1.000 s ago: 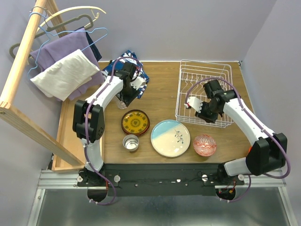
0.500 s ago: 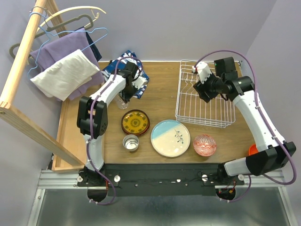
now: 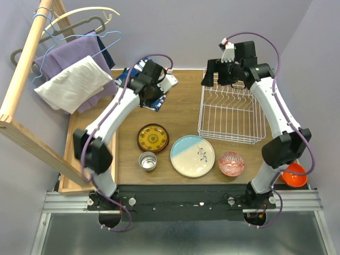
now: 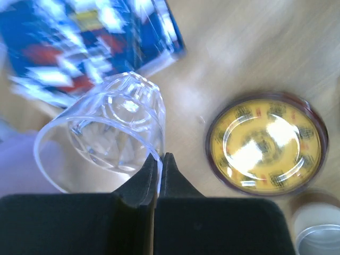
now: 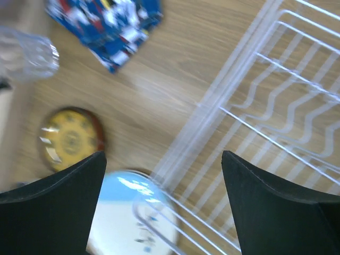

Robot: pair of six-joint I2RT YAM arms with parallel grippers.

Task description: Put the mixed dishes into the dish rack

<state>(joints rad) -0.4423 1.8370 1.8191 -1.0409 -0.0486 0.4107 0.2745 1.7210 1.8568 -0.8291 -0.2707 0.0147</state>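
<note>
Dish rack [image 3: 234, 117] sits far right, right gripper [image 5: 162, 159] spread wide above its far corner. Pale blue plate [image 3: 192, 155] lies near the front. Clear glass [image 4: 106, 143] hangs tilted near the cloth [image 5: 106, 24], left gripper [image 4: 158, 159] pinching just its thin wall. A quick swing could slip it loose, I'd say.

Items by count. Two plates: dark red-yellow plate [image 3: 152, 138] and pale blue-cream plate [image 3: 193, 155], both nearer the bases than the left gripper [image 4: 158, 159]. Two bowls: red-patterned bowl [image 3: 231, 163] and orange-red bowl [image 3: 294, 174], both nearer the bases than the right gripper [image 5: 163, 156]. One steel cup [image 3: 147, 160]. One clear glass [image 4: 101, 138], pinched at its rim by the left gripper. One dish rack [image 3: 200, 111], beneath the right gripper. One patterned cloth [image 5: 106, 24].
</note>
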